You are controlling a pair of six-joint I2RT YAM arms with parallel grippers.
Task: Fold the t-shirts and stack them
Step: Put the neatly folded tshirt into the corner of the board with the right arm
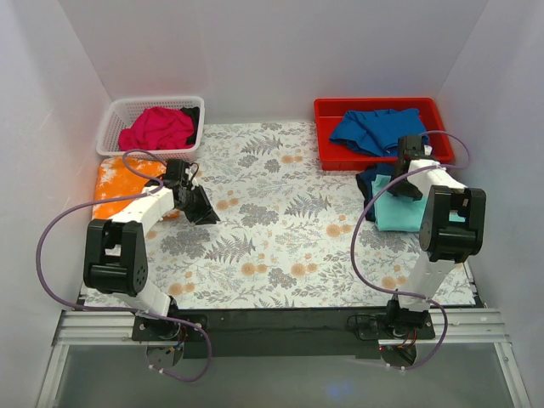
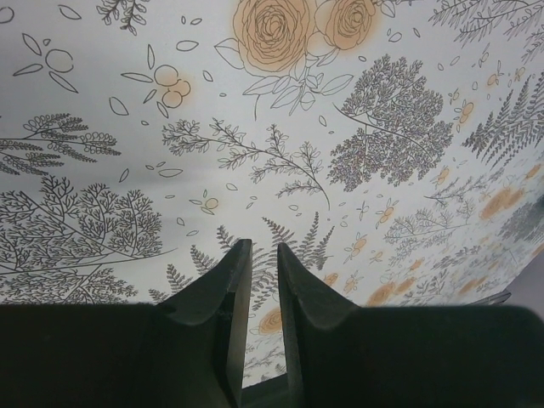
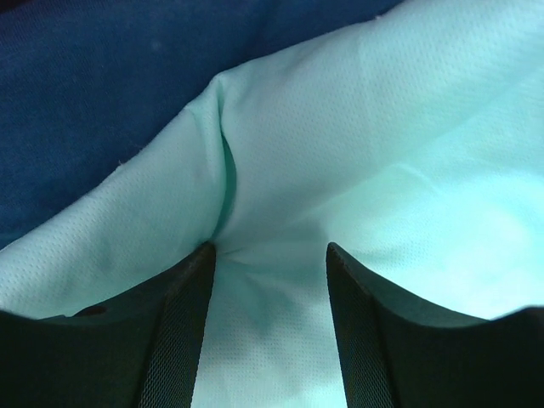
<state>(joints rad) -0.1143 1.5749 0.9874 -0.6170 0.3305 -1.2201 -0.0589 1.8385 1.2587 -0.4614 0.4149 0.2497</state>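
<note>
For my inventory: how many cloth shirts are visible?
6: magenta-pink shirt and black shirt in white basket, royal blue shirt in red tray, orange mottled shirt left, mint-teal shirt on another blue shirt. More may be hidden.
</note>
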